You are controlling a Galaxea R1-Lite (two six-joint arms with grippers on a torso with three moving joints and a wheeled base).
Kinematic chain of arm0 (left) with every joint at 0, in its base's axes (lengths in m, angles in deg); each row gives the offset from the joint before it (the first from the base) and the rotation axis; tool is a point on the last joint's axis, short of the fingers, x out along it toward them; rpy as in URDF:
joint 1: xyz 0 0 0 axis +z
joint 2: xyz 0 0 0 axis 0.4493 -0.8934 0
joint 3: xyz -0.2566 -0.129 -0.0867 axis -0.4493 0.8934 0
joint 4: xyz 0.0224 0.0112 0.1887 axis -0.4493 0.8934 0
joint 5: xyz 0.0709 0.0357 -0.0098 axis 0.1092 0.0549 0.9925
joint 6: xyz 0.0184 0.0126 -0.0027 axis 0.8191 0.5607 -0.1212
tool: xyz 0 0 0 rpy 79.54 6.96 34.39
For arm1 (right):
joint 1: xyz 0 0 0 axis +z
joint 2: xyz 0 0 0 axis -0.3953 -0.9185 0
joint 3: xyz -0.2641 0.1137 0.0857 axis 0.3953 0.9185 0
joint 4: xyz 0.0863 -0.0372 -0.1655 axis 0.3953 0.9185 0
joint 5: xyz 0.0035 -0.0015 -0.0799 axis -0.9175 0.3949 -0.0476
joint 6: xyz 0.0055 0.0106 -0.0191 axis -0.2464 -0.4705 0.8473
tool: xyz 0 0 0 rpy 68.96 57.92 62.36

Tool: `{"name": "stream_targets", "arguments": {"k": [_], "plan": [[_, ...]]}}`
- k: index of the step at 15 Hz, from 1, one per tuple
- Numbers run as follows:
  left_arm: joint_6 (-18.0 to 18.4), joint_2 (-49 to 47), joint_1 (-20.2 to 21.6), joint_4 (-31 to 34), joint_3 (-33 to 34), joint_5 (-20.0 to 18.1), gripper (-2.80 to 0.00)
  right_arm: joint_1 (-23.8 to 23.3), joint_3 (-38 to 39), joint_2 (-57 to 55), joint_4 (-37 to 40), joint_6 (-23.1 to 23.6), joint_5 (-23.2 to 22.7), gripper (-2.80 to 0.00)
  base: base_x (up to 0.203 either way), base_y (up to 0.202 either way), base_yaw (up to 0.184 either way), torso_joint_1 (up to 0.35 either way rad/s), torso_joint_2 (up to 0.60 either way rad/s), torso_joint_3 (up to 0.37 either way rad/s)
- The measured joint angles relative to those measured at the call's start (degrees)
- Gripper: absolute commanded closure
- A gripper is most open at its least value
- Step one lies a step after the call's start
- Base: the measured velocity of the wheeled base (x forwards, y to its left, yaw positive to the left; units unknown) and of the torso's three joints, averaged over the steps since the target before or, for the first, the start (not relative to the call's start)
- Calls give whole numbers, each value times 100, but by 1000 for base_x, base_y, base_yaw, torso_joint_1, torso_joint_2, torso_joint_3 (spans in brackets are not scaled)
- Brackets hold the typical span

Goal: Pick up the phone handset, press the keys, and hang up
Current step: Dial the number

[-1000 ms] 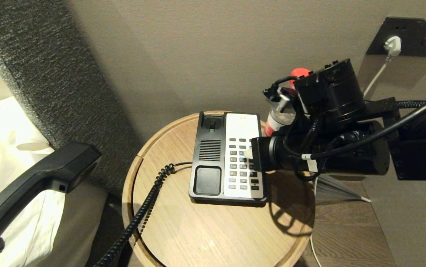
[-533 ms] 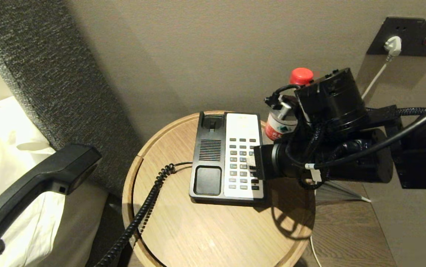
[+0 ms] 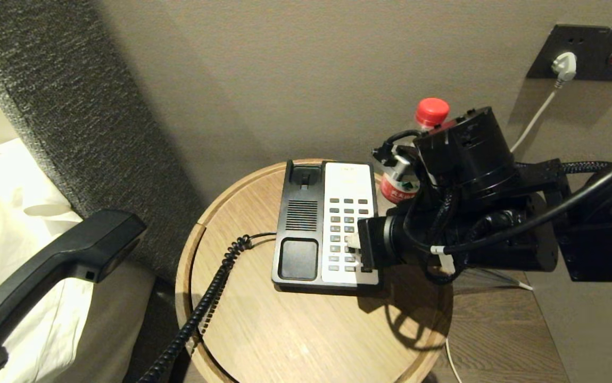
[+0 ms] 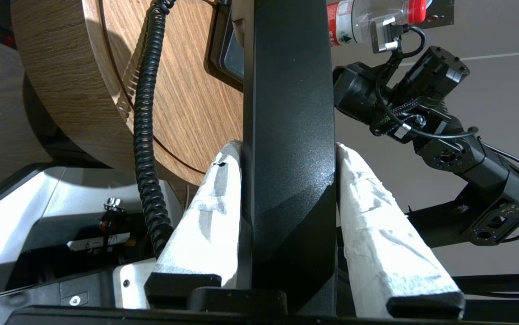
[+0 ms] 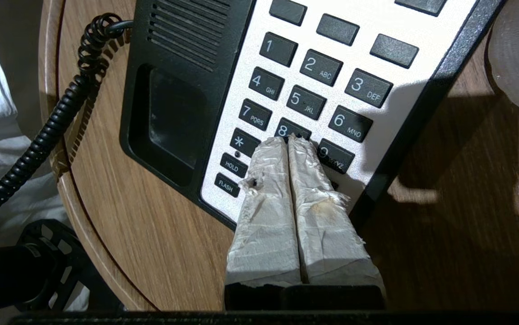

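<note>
The black phone handset (image 3: 66, 255) hangs in the air left of the table, above the bedding. My left gripper (image 4: 289, 149) is shut on it, one white-wrapped finger on each side of its slim body (image 4: 289, 90). Its coiled cord (image 3: 205, 303) runs down off the table's edge. The phone base (image 3: 300, 213) lies on the round wooden table (image 3: 295, 330), its cradle empty. My right gripper (image 5: 289, 139) is shut, with nothing between its fingers. Its tips rest at the 8 key (image 5: 286, 128) among the keys (image 3: 346, 223); it reaches in from the right (image 3: 355, 250).
A clear bottle with a red cap (image 3: 429, 113) stands just behind my right wrist, beside the phone base. A white plug (image 3: 564, 64) sits in a wall socket at the upper right. A grey headboard (image 3: 72, 106) and white bedding (image 3: 8, 213) lie to the left.
My right gripper has slid along the keypad toward the table's front edge, from the middle rows to the lower ones. The handset and left gripper have stayed still.
</note>
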Motion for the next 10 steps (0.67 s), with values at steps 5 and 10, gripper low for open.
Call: {"name": "stream_targets", "arguments": {"k": [5,10], "plan": [[-2,22,0,2,23,-1,0,9,-55,-55,-26,1,2,0,0,0,0,0,0,0],[-3,38,0,5,37,-1,0,1,-77,-71,-30,9,1,0,0,0,0,0,0,0]]}}
